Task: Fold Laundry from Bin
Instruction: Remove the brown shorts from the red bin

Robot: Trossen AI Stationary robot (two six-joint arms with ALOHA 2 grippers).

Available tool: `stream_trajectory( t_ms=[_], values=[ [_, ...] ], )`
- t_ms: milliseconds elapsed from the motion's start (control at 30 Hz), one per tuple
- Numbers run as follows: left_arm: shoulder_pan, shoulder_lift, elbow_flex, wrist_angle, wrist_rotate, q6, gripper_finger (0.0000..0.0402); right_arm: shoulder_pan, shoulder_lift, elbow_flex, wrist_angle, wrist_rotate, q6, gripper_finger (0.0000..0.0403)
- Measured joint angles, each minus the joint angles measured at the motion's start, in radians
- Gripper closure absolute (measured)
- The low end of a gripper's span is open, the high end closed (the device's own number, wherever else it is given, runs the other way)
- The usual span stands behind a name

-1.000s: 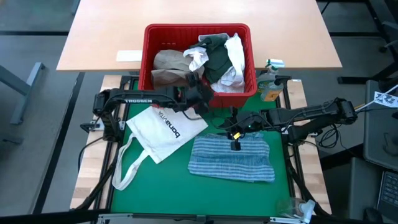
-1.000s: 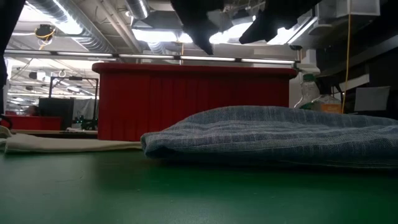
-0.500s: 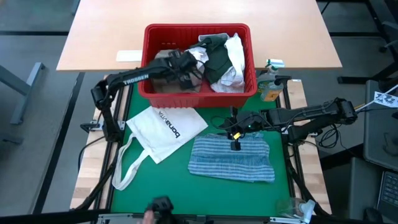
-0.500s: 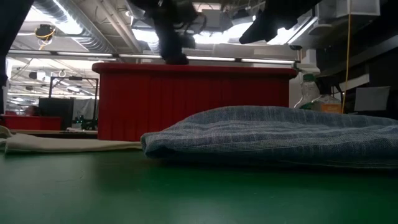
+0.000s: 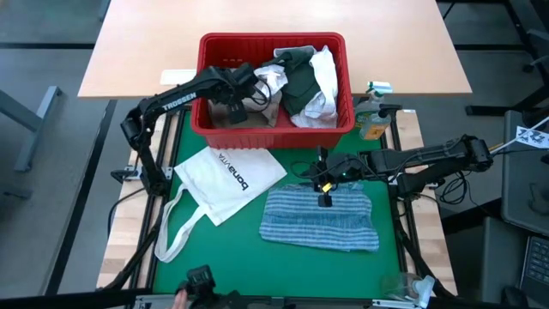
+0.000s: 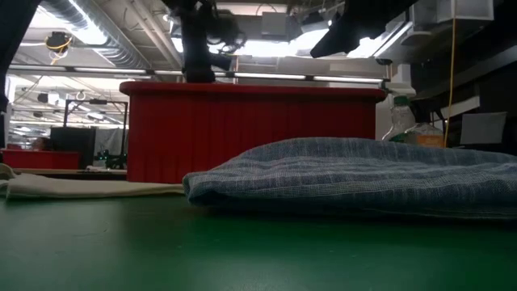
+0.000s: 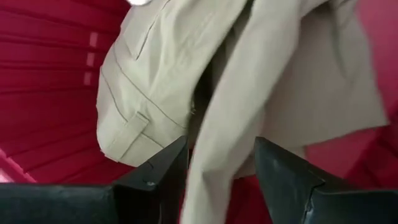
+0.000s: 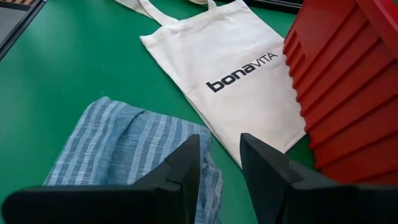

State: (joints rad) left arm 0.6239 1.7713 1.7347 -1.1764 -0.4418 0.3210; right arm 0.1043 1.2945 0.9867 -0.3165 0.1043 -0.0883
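Your green-matted table [image 5: 283,257] carries, at 12 o'clock, the rigid red slotted bin [image 5: 271,125], heaped with soft laundry [image 5: 304,77]. Flat white canvas tote [image 5: 227,180] at 9; ribbed blue-striped cloth [image 5: 321,220] at centre. Left end effector [image 7: 219,163] inside the bin, fingers spread around limp tan shirt [image 7: 261,81]. Right end effector [image 8: 219,158] hovers part-open over the striped cloth.

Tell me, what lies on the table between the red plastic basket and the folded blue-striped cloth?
In the high view, only bare green mat separates the red plastic basket from the blue-striped cloth. The right gripper hangs open above the cloth's far edge.
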Motion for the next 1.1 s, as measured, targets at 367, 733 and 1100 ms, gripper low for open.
stream_trajectory(
  t_ms=[367,733,1100],
  values=[
    [0.059,-0.029,0.032,-0.027,0.124,0.029,0.0224,0.0,0.0,0.0,-0.001,0.0,0.0,0.0288],
    [0.126,-0.029,-0.039,-0.005,0.196,0.03,0.0224,0.0,0.0,0.0,-0.001,0.0,-0.013,0.0288],
    [0.164,-0.029,-0.108,0.161,0.147,0.03,0.0239,0.0,0.0,0.0,-0.001,0.0,-0.023,0.0288]
  ],
)
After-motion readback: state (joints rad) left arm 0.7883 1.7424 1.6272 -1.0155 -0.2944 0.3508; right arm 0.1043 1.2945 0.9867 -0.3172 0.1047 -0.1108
